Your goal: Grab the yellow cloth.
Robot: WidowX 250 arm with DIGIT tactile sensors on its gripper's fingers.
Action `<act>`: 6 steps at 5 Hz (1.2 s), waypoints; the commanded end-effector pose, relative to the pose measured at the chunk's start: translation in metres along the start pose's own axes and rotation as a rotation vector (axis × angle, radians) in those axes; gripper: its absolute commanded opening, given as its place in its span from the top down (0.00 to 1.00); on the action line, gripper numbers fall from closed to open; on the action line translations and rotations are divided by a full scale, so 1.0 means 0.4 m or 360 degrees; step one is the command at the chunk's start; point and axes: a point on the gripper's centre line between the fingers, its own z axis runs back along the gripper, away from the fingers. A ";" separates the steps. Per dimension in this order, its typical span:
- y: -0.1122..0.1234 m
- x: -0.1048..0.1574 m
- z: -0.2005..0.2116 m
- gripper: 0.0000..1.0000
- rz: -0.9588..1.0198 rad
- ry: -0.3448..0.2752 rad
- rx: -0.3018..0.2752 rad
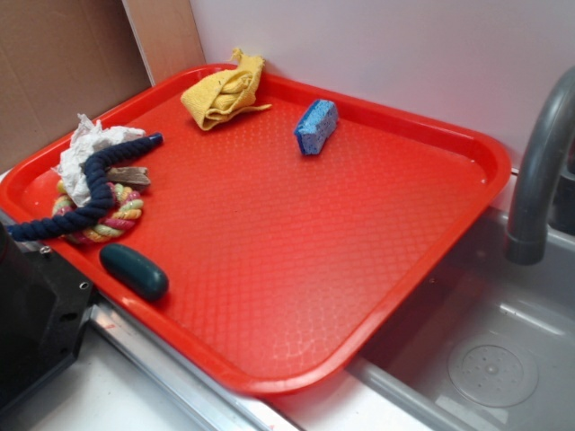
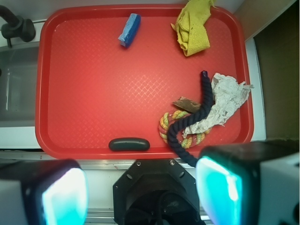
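From the exterior view, a red tray (image 1: 386, 296) sits beside a grey sink (image 1: 485, 359). The yellow cloth (image 1: 223, 92) lies crumpled in the tray's far corner, its long axis running out from the back rim, a thin loose edge pointing toward the blue sponge (image 1: 316, 126) nearby. The tray's centre is bare.

From the wrist view, looking down, the yellow cloth (image 2: 193, 27) fills the upper right corner. The gripper (image 2: 140, 190) hangs off the tray's near edge, fingers spread wide, holding nothing. A navy rope (image 2: 190, 122) crosses a white papery rag (image 2: 225, 103) and a rope ring (image 2: 180, 127).
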 end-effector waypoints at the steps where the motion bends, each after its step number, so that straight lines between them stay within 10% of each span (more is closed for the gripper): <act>1: 0.000 0.000 0.000 0.00 0.0000 0.0000 0.0000; 3: 0.211 0.210 -0.242 0.00 0.0054 -0.0015 0.0055; 6: 0.293 0.377 -0.422 0.00 0.0076 -0.0239 0.0230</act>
